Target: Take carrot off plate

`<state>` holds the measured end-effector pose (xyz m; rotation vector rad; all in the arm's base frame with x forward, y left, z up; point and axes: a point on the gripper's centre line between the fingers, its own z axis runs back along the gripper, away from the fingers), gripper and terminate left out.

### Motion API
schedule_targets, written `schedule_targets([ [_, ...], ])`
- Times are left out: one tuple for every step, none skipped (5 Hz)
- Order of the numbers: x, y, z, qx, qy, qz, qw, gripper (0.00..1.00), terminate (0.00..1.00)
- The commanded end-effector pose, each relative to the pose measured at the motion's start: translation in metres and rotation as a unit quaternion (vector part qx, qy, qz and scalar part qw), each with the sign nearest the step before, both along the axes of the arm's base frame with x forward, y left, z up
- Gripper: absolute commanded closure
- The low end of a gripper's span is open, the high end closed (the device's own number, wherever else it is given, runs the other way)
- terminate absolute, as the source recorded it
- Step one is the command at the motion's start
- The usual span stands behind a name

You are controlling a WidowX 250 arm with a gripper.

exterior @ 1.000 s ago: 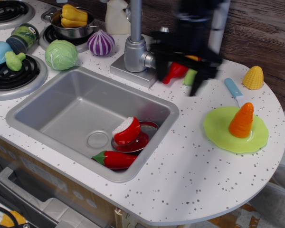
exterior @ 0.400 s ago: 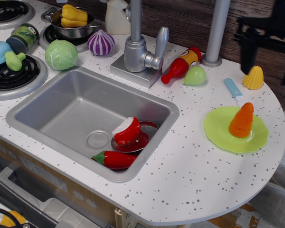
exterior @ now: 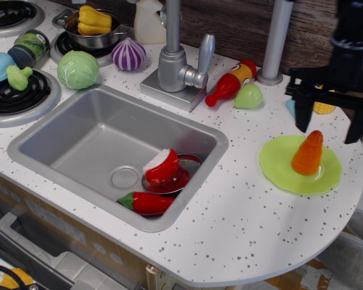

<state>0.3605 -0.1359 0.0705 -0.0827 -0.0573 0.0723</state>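
The orange carrot [exterior: 308, 153] stands upright on the lime-green plate [exterior: 279, 166] at the right end of the counter. My black gripper [exterior: 328, 128] hangs just above the carrot's tip, open, with one finger [exterior: 302, 115] to the left and the other [exterior: 355, 124] to the right of it. It does not touch the carrot.
The yellow corn cob [exterior: 322, 107] and a blue-handled knife [exterior: 290, 106] lie behind the plate, partly hidden by my gripper. A ketchup bottle [exterior: 230, 83] and a green pear [exterior: 248, 96] lie by the faucet [exterior: 179, 63]. The sink [exterior: 103, 142] holds a red dish and a pepper.
My gripper moved from the faucet area across to the far right, then came down and left to hang over the carrot. The carrot and plate have not moved.
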Motion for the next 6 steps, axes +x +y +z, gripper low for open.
schedule_targets([
  [0.003,0.008,0.007,-0.024,-0.058,-0.006,0.998,0.0,0.0],
  [0.004,0.007,0.001,-0.03,-0.067,-0.008,0.9973,0.0,0.0],
  [0.007,0.005,-0.003,-0.031,-0.078,-0.006,0.9965,1.0,0.0],
  [0.014,0.001,0.003,-0.017,-0.095,-0.011,0.9952,1.0,0.0],
  [0.016,-0.003,0.006,-0.009,-0.102,-0.01,0.9947,1.0,0.0],
  [0.011,0.003,0.014,0.012,-0.09,-0.004,0.9959,1.0,0.0],
])
